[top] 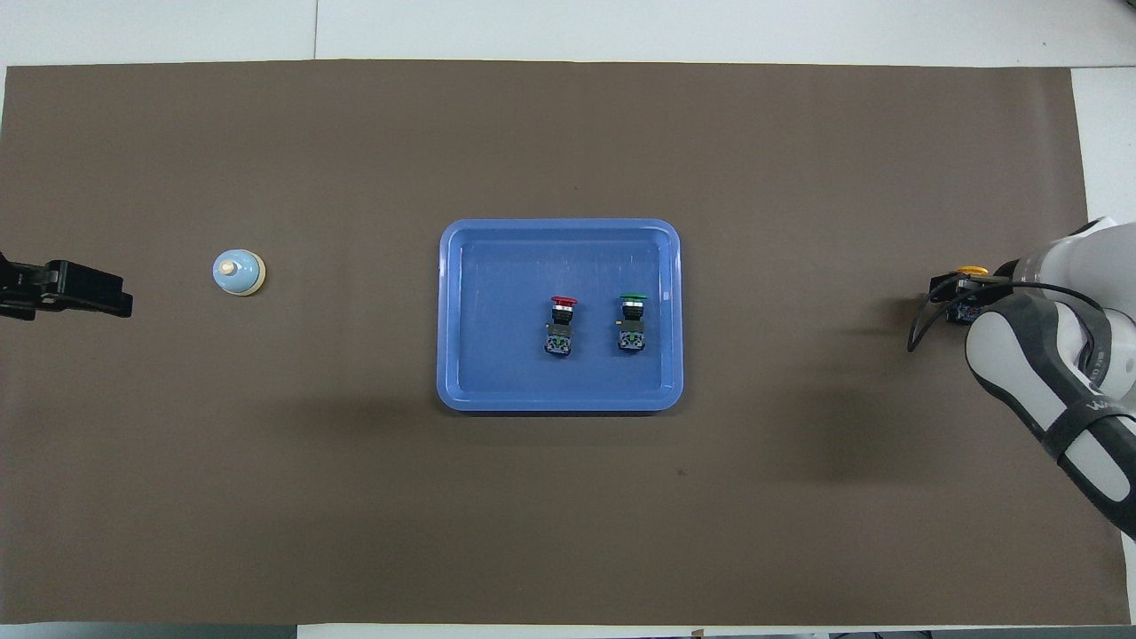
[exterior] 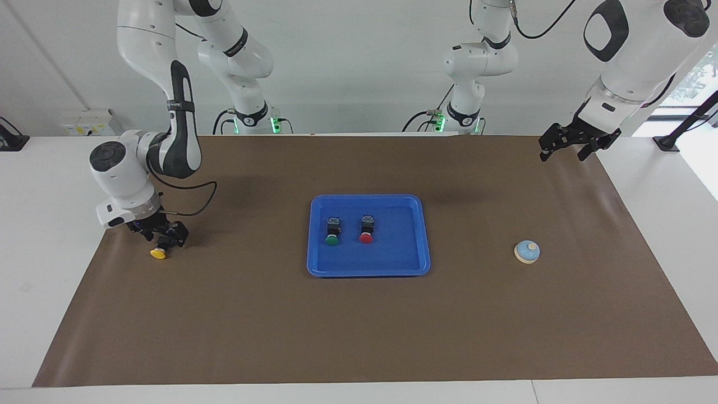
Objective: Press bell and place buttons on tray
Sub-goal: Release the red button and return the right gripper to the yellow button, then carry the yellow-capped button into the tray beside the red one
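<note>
The blue tray (exterior: 367,272) (top: 559,225) lies mid-table. In it, side by side, lie the green button (exterior: 331,231) (top: 632,319) and the red button (exterior: 366,230) (top: 561,321). The yellow button (exterior: 159,253) (top: 974,272) lies on the brown mat toward the right arm's end, its cap pointing away from the robots. My right gripper (exterior: 162,238) (top: 963,300) is down at that button's black body. The bell (exterior: 527,251) (top: 238,271) stands toward the left arm's end. My left gripper (exterior: 565,150) (top: 120,302) waits open and holds nothing, over the mat's edge at its own end.
A brown mat (exterior: 359,325) covers most of the white table. The bases of my two white arms (exterior: 477,62) stand at the robots' edge of the table.
</note>
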Robot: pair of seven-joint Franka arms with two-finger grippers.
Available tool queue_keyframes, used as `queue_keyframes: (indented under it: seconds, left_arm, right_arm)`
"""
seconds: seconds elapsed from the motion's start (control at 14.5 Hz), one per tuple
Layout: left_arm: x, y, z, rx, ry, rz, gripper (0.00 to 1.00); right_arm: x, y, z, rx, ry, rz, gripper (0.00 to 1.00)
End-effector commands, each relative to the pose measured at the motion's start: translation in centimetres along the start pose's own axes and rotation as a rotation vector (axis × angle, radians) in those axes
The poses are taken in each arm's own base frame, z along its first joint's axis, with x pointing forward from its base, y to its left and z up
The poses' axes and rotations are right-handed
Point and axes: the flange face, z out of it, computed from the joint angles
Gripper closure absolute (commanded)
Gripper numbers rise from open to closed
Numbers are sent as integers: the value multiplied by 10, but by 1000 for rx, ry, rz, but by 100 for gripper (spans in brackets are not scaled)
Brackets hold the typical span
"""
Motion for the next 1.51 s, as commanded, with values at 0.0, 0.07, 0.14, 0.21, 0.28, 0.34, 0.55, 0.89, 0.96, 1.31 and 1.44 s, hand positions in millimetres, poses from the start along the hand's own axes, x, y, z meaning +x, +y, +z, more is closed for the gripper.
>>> queue_keyframes:
  seconds: [0.0, 0.07, 0.14, 0.21, 0.28, 0.34, 0.55, 0.89, 0.96, 1.31, 1.44]
  left_arm:
    - [1, -1, -3, -5, -5, -6, 0]
    - [1, -1, -3, -5, -5, -6, 0]
    - [1, -1, -4, -5, -3, -6, 0]
    - [1, -1, -4, -5, -3, -6, 0]
    - [1, -1, -3, -5, -5, -6, 0]
    - [1, -1, -4, -5, -3, -6, 0]
    - [1, -1, -4, -5, -3, -6, 0]
    - [1, -1, -4, -5, -3, -6, 0]
    - [1, -1, -4, -5, -3, -6, 0]
    - [1, -1, -4, -5, -3, -6, 0]
    - [1, -1, -3, -5, -5, -6, 0]
  right_arm:
    - [-3, 10, 3, -3, 4, -45, 100]
    - [-3, 8, 3, -3, 1, -51, 100]
    - [-3, 7, 3, -3, 1, -51, 100]
    - [-2, 5, 2, -3, 0, -57, 100]
    - [-1, 2, 1, -3, 0, -62, 100]
    - [2, -2, -4, -3, 5, -68, 100]
    - [15, -42, -34, 2, -21, -108, 100]
    - [32, -158, -102, -9, -78, -111, 100]
    - [29, -185, -113, -12, -80, -82, 100]
    - [-21, -349, -151, 55, -73, -46, 100]
    - [-50, -410, -154, 54, -78, -17, 100]
